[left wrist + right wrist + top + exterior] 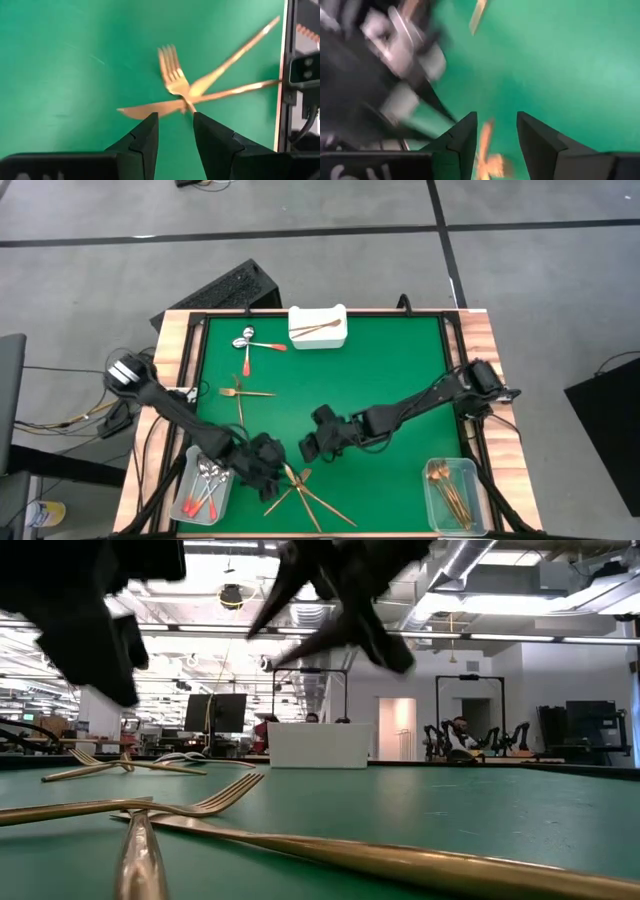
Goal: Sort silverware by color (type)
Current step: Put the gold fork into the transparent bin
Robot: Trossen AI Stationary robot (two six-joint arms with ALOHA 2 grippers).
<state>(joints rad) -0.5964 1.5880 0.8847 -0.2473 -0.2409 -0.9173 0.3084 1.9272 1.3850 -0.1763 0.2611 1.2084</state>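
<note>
Three containers sit on the green mat (380, 380) in the high view: a white tray (318, 328) at the far edge holding two copper pieces (315, 330), a left bin (205, 485) with several red-handled spoons (203, 490), and a right bin (452, 493) with a bundle of gold pieces (450, 492). Loose on the mat lie two red spoons (250, 345), two crossed gold forks (242, 393), and a gold pile (305, 492) at the near edge, three pieces. The left gripper (278, 470) bends low at that pile; the right gripper (312, 448) hangs just beside it.

Low view: gold forks (190, 805) lie close in front, the tray (320, 745) behind, both arms dark overhead.

Left wrist view: the fingers (145, 142) stand partly apart, holding nothing, just short of a fork (172, 75) crossed with two other gold pieces.

Right wrist view: the fingers (535, 140) are partly apart and empty, with a blurred gold piece (485, 150) on the mat between them.
</note>
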